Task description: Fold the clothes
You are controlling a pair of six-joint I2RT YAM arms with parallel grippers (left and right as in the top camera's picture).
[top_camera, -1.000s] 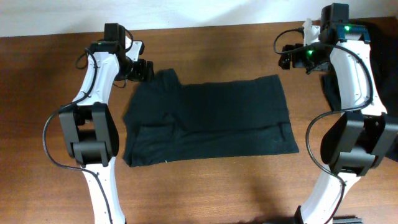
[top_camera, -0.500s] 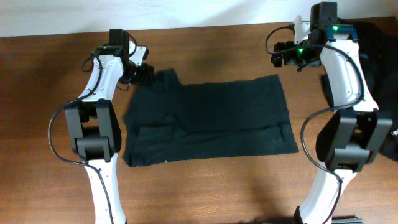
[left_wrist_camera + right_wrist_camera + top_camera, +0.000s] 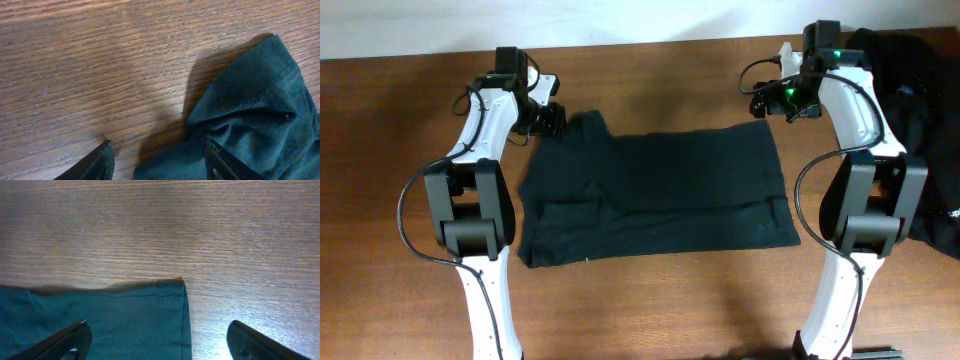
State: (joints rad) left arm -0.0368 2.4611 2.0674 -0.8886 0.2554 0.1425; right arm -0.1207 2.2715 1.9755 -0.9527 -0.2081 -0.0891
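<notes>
A: Black cloth: one T-shirt (image 3: 660,190) lies spread on the brown wooden table (image 3: 650,310), between the two arms. We log its left side as rumpled and its right side as flat.

B: We put the left gripper (image 3: 548,118) at the shirt's far left corner. In the wrist view its fingertips (image 3: 102,162) stand partly apart. A bunched fold lies between them, and we see nothing pinched.

A: We put the right gripper (image 3: 760,102) at the far right corner. Its jaws are wide, and the hemmed corner lies flat on the wood between the tips.

B: We also note a heap of black clothes (image 3: 920,100) at the table's right edge, beside the right arm.
</notes>
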